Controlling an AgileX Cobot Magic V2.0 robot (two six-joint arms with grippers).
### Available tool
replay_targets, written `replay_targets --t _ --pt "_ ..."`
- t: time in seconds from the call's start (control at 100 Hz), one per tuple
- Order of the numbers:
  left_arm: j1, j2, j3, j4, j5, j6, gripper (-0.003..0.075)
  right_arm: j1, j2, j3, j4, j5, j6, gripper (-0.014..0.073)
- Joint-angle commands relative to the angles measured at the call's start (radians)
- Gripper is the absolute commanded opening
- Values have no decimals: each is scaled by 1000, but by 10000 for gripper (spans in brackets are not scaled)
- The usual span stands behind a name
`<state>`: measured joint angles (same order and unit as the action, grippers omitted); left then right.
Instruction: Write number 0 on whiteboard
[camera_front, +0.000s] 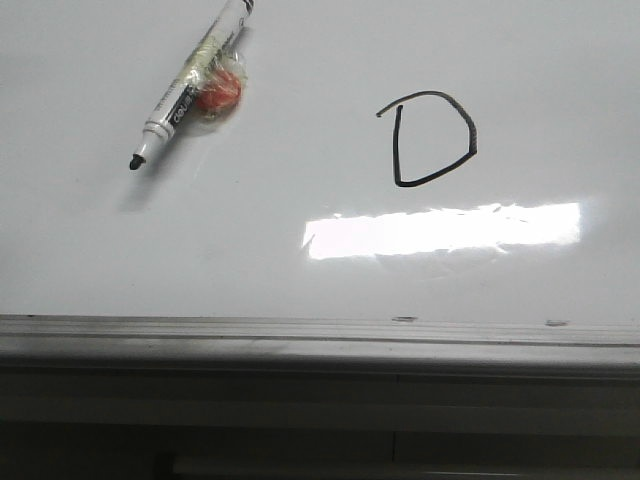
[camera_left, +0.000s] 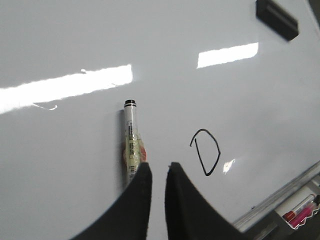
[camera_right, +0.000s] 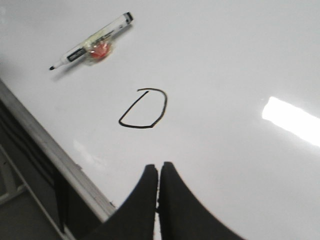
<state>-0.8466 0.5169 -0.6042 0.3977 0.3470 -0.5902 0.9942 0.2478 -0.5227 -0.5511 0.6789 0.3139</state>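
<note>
Front view: the 0 (camera_front: 432, 140) is sitting at 1 o'clock on the whiteboard (camera_front: 560, 80), marker (camera_front: 190, 85) lying uncapped at 11. Left gripper (camera_left: 157, 172) is hanging slightly parted, empty; right gripper (camera_right: 159, 172) is closed, empty. Writing appears finished; arms are best kept clear of the wet ink.

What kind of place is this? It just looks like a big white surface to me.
Probably an office or lab workspace. You are looking at a whiteboard lying flat, with a marker resting on it, a hand-drawn number 0, and a tray holding more markers at its edge.
</note>
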Motion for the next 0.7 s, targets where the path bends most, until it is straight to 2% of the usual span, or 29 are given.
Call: replay_targets --t 0.0,0.2,0.69 --pt "-14 -90 18 17 -44 -2 -20 -7 -70 21 -88 -110 34 -47" --pt "-14 -214 84 17 -42 -2 -20 -7 -140 36 -88 -108 34 -47" --pt "-14 -218 88 9 -30 -2 -20 -7 -140 36 -88 -103 34 -47"
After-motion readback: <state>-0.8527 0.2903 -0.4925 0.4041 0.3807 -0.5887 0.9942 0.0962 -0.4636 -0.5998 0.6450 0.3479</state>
